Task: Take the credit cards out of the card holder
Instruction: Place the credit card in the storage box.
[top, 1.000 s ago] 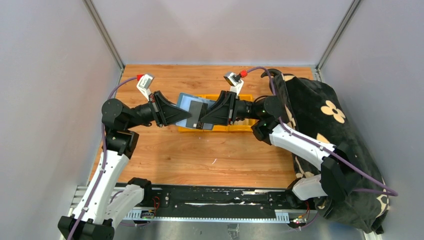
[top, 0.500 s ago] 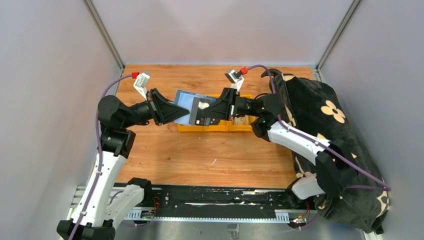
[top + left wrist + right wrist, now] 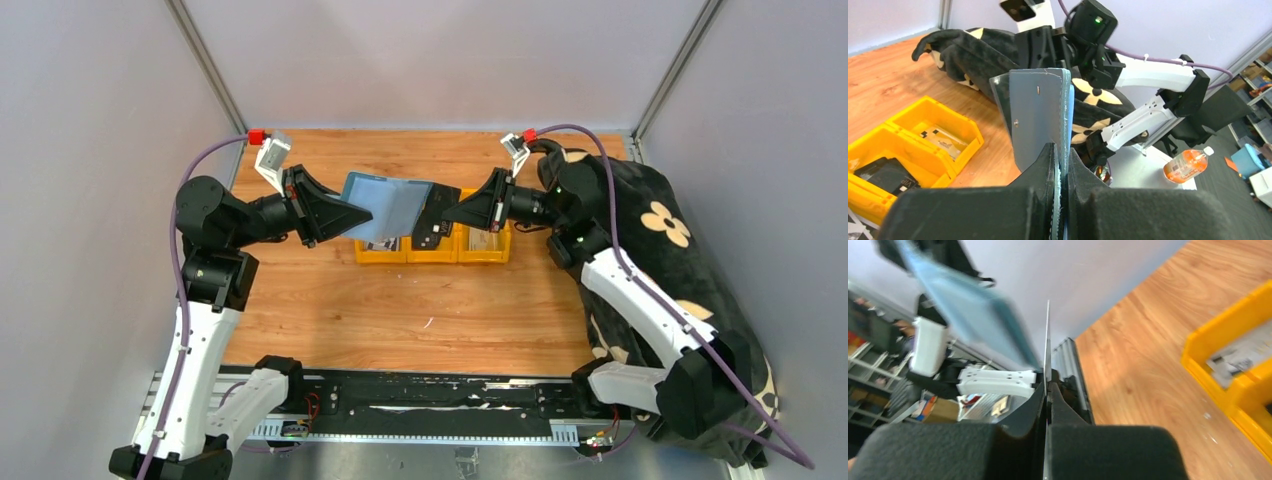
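From above, the left gripper [image 3: 345, 215] is holding the card holder [image 3: 385, 203] aloft over the far yellow bins [image 3: 480, 247]. The right gripper [image 3: 428, 222] is pointing in from the right, a black card in its jaws. At the left wrist, jaws are clamping the holder, a light blue card [image 3: 1071, 107] peeking out. At the right wrist, jaws are pinching a thin card [image 3: 1048, 335], edge-on, beside the blurred holder.

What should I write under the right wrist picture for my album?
Right gripper pinching a thin card edge-on, blurry blue card holder beyond, yellow bins on the wooden table.
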Robot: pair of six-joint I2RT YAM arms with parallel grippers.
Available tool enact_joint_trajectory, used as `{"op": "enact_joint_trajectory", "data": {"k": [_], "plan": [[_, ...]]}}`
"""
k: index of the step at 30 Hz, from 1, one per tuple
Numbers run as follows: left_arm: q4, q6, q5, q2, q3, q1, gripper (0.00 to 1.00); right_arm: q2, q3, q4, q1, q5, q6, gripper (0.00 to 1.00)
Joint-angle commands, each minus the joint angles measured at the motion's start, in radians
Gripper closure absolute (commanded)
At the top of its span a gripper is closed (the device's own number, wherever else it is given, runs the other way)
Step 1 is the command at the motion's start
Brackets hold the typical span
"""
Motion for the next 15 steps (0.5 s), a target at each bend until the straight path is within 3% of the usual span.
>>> {"op": "enact_joint_trajectory", "data": {"k": [1,4,15], "plan": [[-0.009,0.041,0.039,-0.002,0.039,0.007,1.0,0.042,0.084,-0.45,-0.029,0.101,-0.298,1.0],[0.015,0.024,0.058,-0.004,0.037,0.008,1.0,0.115,0.118,-0.531,-0.029,0.169,-0.35,1.0],[0.054,0.008,0.087,-0.021,0.026,0.007,1.0,0.41,0.247,-0.55,-0.002,0.297,-0.399,1.0]]}}
